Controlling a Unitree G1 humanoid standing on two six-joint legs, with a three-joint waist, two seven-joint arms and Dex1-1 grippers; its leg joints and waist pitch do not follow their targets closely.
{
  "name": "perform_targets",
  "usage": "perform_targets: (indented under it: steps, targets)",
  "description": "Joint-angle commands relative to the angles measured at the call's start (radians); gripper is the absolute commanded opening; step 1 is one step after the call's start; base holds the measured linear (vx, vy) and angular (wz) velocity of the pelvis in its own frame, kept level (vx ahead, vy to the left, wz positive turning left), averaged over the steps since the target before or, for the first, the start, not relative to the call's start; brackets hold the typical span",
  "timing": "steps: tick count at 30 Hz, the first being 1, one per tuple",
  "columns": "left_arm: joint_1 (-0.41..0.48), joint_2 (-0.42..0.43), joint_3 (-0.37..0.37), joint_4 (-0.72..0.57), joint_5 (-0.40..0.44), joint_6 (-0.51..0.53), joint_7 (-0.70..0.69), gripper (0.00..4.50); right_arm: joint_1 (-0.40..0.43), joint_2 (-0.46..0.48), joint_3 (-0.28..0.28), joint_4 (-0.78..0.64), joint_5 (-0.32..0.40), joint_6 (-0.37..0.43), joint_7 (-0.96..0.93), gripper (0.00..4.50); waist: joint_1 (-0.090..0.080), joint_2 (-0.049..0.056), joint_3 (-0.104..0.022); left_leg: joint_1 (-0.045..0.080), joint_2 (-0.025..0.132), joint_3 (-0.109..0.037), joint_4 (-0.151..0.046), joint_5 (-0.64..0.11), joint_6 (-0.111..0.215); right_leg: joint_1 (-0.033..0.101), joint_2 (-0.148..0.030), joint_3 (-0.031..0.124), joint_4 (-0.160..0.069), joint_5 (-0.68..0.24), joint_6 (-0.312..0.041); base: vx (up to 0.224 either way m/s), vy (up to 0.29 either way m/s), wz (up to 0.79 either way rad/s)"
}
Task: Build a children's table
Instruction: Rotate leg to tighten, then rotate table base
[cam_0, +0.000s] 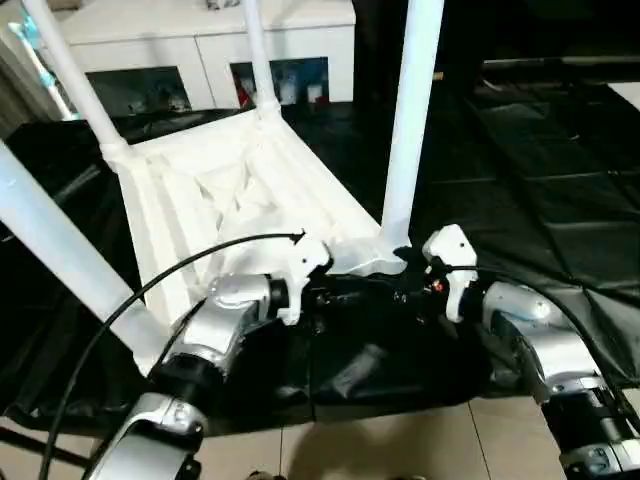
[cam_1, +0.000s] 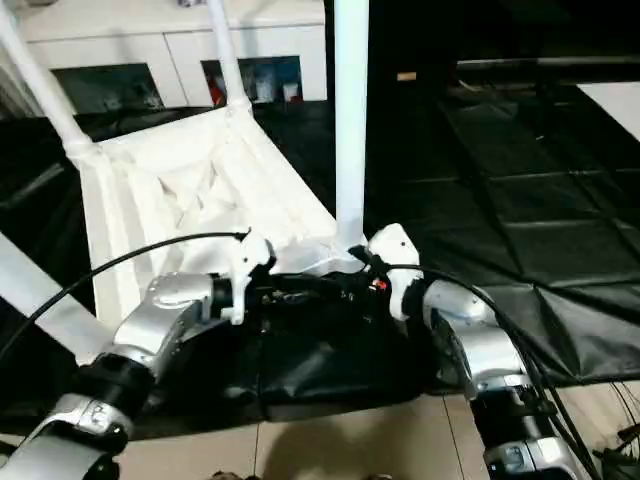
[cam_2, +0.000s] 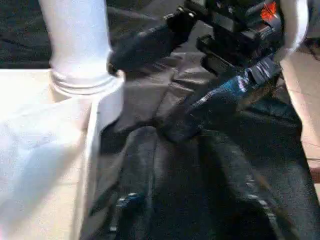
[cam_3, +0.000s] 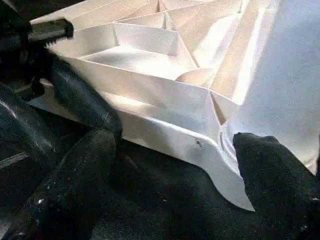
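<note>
The children's table lies upside down on the black cover, its ribbed white top (cam_0: 230, 190) facing up. Four white legs stand in its corner sockets; the near right leg (cam_0: 410, 120) rises just beyond my grippers. My right gripper (cam_3: 175, 200) is open at that corner, one black finger (cam_3: 280, 185) by the socket and the other finger (cam_3: 70, 195) just off the rim. My left gripper (cam_0: 335, 295) sits low along the near rim, pointing at the right one. The left wrist view shows that leg's base (cam_2: 77, 45) in its socket.
The black-covered work table (cam_0: 540, 180) spreads to the right and behind. A white cabinet with glass doors (cam_0: 200, 50) stands at the back. Pale floor tiles (cam_0: 400, 440) show below the near edge. A black cable (cam_0: 120, 310) loops over my left forearm.
</note>
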Motion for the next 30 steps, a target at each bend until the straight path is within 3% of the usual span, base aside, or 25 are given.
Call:
perform_targets:
  steps: [1, 4, 5, 7, 10, 14, 18, 21, 23, 24, 27, 30]
  targets:
    - [0.006, 0.014, 0.006, -0.034, -0.002, 0.013, 0.01, 1.94, -0.009, 0.001, 0.019, 0.0, -0.011, 0.003, 0.015, 3.96, 0.005, -0.022, -0.059, 0.023, 0.045, -0.02, -0.068, -0.215, 0.099, 0.05, -0.054, 0.034, -0.065, -0.241, -0.231, 0.0, 0.0, 0.0]
    - [0.016, 0.026, -0.005, -0.065, 0.001, 0.031, -0.001, 2.23, -0.003, -0.006, 0.018, -0.006, -0.009, 0.003, 0.022, 3.96, 0.006, -0.022, -0.06, 0.024, 0.046, -0.021, -0.068, -0.208, 0.089, 0.051, -0.054, 0.036, -0.062, -0.237, -0.223, 0.0, 0.0, 0.0]
    - [0.033, 0.039, -0.02, -0.102, -0.002, 0.056, -0.025, 2.23, -0.003, -0.006, 0.014, -0.006, -0.008, 0.002, 0.018, 3.96, 0.006, -0.014, -0.061, 0.024, 0.046, -0.021, -0.067, -0.196, 0.091, 0.051, -0.053, 0.036, -0.06, -0.217, -0.226, 0.0, 0.0, 0.0]
    - [0.07, 0.07, -0.053, -0.172, -0.003, 0.095, -0.07, 2.6, -0.013, 0.001, 0.008, 0.005, -0.005, -0.004, 0.005, 3.96, 0.005, -0.014, -0.064, 0.024, 0.046, -0.022, -0.065, -0.181, 0.094, 0.053, -0.053, 0.036, -0.056, -0.185, -0.232, 0.0, 0.0, 0.0]
    - [0.092, 0.086, -0.067, -0.209, -0.006, 0.105, -0.092, 2.78, -0.022, 0.013, 0.006, 0.015, 0.0, -0.009, -0.002, 3.96, 0.005, -0.013, -0.067, 0.025, 0.044, -0.018, -0.06, -0.156, 0.107, 0.051, -0.049, 0.035, -0.052, -0.139, -0.247, 0.0, 0.0, 0.0]
    - [0.108, 0.093, -0.067, -0.242, -0.013, 0.12, -0.079, 3.18, -0.032, 0.033, -0.005, 0.028, 0.022, -0.008, 0.003, 3.96, 0.007, -0.013, -0.065, 0.026, 0.045, -0.02, -0.063, -0.19, 0.09, 0.052, -0.051, 0.035, -0.053, -0.168, -0.246, 0.0, 0.0, 0.0]
    - [0.149, 0.104, -0.046, -0.324, -0.038, 0.146, -0.051, 3.5, -0.051, 0.056, -0.009, 0.045, 0.043, -0.01, 0.02, 3.96, 0.006, -0.019, -0.068, 0.025, 0.045, -0.02, -0.062, -0.186, 0.087, 0.053, -0.052, 0.037, -0.052, -0.179, -0.245, 0.0, 0.0, 0.0]
    - [0.168, 0.11, -0.041, -0.357, -0.047, 0.157, -0.045, 3.7, -0.062, 0.06, -0.01, 0.057, 0.038, -0.018, 0.012, 3.96, 0.009, -0.017, -0.067, 0.027, 0.043, -0.018, -0.06, -0.181, 0.086, 0.051, -0.05, 0.037, -0.053, -0.199, -0.234, 0.0, 0.0, 0.0]
    - [0.198, 0.115, -0.028, -0.4, -0.055, 0.166, -0.028, 3.94, -0.109, 0.078, -0.043, 0.136, 0.013, -0.069, -0.078, 3.96, 0.005, -0.017, -0.067, 0.024, 0.044, -0.02, -0.062, -0.182, 0.076, 0.05, -0.052, 0.037, -0.053, -0.21, -0.235, 0.0, 0.0, 0.0]
    - [0.206, 0.114, -0.021, -0.408, -0.06, 0.167, -0.022, 4.01, -0.128, 0.083, -0.06, 0.166, 0.011, -0.08, -0.106, 3.96, 0.005, -0.019, -0.064, 0.029, 0.042, -0.017, -0.061, -0.196, 0.067, 0.044, -0.049, 0.038, -0.057, -0.23, -0.23, 0.0, 0.0, 0.0]
    - [0.216, 0.117, -0.015, -0.421, -0.065, 0.17, -0.006, 4.15, -0.158, 0.086, -0.081, 0.215, -0.001, -0.103, -0.155, 3.96, 0.006, -0.017, -0.064, 0.034, 0.041, -0.017, -0.061, -0.208, 0.053, 0.043, -0.047, 0.038, -0.056, -0.245, -0.225, 0.0, 0.0, 0.0]
    - [0.222, 0.124, -0.013, -0.433, -0.072, 0.177, 0.007, 4.38, -0.2, 0.087, -0.109, 0.28, -0.014, -0.128, -0.234, 3.96, 0.008, -0.015, -0.064, 0.032, 0.04, -0.017, -0.061, -0.213, 0.047, 0.044, -0.048, 0.038, -0.055, -0.25, -0.22, 0.0, 0.0, 0.0]
